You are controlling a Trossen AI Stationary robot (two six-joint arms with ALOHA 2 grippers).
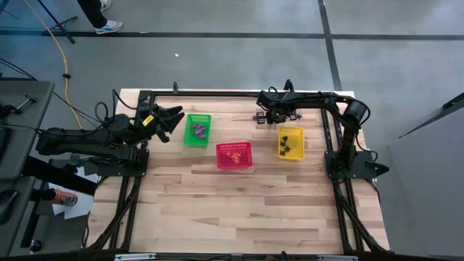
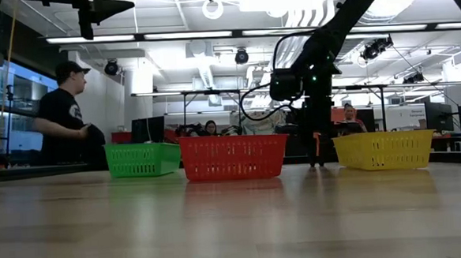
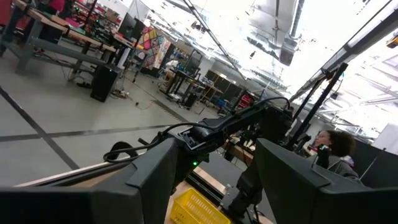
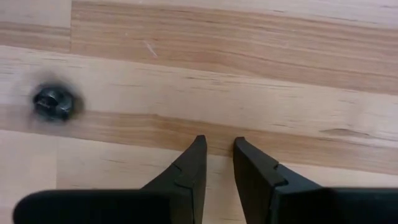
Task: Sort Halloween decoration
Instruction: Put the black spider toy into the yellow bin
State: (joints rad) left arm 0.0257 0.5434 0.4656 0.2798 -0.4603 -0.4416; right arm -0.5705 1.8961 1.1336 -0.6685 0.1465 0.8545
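The purple trinkets [image 1: 199, 130] lay in the green basket [image 1: 188, 138], the orange trinkets [image 1: 234, 154] in the red basket [image 1: 246, 162], and the black trinkets [image 1: 288, 142] in the yellow basket [image 1: 299, 153], all three set in a row on the bench [image 1: 246, 210]. The left end effector [image 1: 174, 118] hung just beside the green basket, its fingers spread. The right end effector [image 4: 216, 148] pointed down at bare wood near a dark knot [image 4: 54, 102], behind the yellow basket, fingers nearly pressed together and pinching nothing.
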